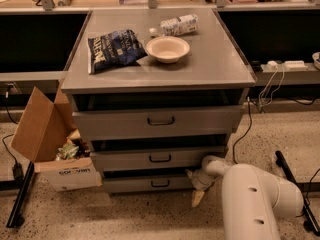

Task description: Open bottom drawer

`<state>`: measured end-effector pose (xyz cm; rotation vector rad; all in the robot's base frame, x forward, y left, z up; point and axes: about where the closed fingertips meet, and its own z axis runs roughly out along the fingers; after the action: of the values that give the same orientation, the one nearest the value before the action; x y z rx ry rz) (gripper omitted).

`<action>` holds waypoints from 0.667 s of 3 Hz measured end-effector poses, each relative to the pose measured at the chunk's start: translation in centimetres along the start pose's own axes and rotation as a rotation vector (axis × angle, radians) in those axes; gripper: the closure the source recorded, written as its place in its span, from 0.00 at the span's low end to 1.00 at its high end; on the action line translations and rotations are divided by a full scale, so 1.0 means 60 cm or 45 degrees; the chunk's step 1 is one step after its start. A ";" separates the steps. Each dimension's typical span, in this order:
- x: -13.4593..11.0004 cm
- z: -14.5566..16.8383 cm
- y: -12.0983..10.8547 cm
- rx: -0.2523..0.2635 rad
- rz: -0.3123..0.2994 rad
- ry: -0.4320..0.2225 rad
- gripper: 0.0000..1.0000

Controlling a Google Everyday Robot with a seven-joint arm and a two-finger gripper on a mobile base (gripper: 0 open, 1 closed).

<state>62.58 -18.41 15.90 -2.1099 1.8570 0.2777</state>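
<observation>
The bottom drawer [145, 183] is the slimmest grey front of three in the grey cabinet [160, 74], low near the floor, with a small dark bar handle [160, 183] at its centre. It sits slightly out from the cabinet. My white arm [250, 194] reaches in from the lower right. My gripper [196, 184] is at the drawer's right end, right of the handle, with a pale fingertip [197, 198] pointing down towards the floor.
On the cabinet top lie a dark chip bag [114, 49], a white bowl [167, 49] and a lying plastic bottle [175, 25]. An open cardboard box [52, 144] with trash stands left of the drawers. Cables [245, 129] and a black stand leg [295, 194] are on the right floor.
</observation>
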 end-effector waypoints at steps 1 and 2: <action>-0.001 -0.003 -0.001 -0.001 0.000 0.000 0.21; -0.009 -0.008 0.015 -0.030 0.000 -0.013 0.44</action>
<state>61.58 -18.17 16.43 -2.1203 1.8565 0.3117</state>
